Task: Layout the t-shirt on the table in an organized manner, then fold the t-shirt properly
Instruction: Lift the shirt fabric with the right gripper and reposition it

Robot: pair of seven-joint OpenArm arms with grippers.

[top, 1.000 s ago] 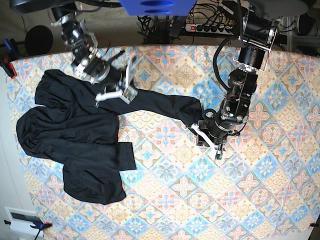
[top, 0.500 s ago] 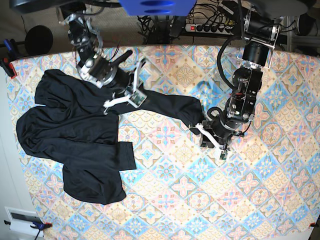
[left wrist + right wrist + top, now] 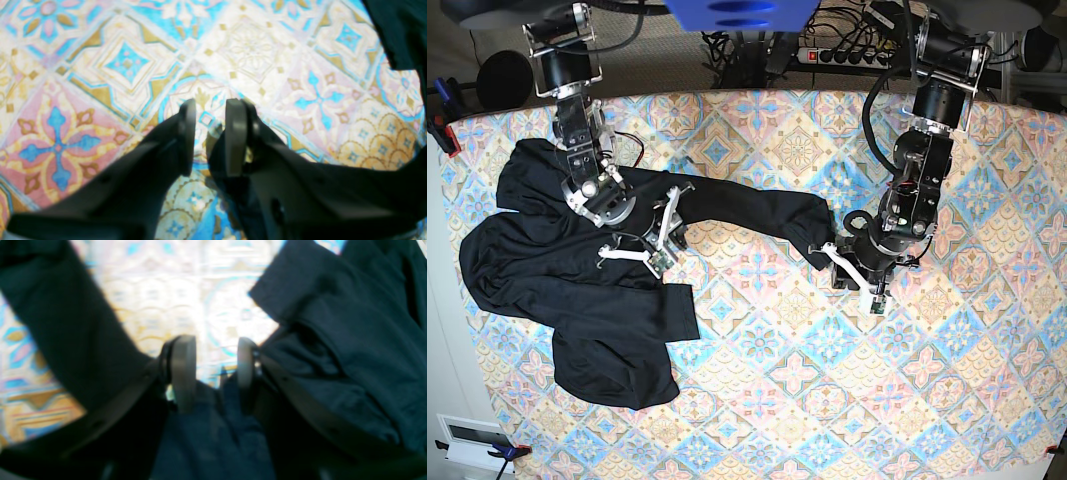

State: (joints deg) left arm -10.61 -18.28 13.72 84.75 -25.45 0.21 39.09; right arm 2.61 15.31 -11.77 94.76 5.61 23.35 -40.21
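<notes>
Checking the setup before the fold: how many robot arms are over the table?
2. The left hand sits at the stretched sleeve's cuff on the t-shirt; the right hand hangs over the shirt's body.

arms: we see two black jointed arms with silvery metal collars
left gripper (image 3: 855,281): black body, white bracket, flat grey pads (image 3: 235,136)
right gripper (image 3: 642,252): same black and white build
cables: black, looping

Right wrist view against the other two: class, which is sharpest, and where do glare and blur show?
Base view: sharpest, evenly lit, t-shirt and table crisp. Right wrist view: softest, the tabletop bleached by glare ahead of the right end effector. Left wrist view: tiles fairly clear, the near left end effector blurred.
</notes>
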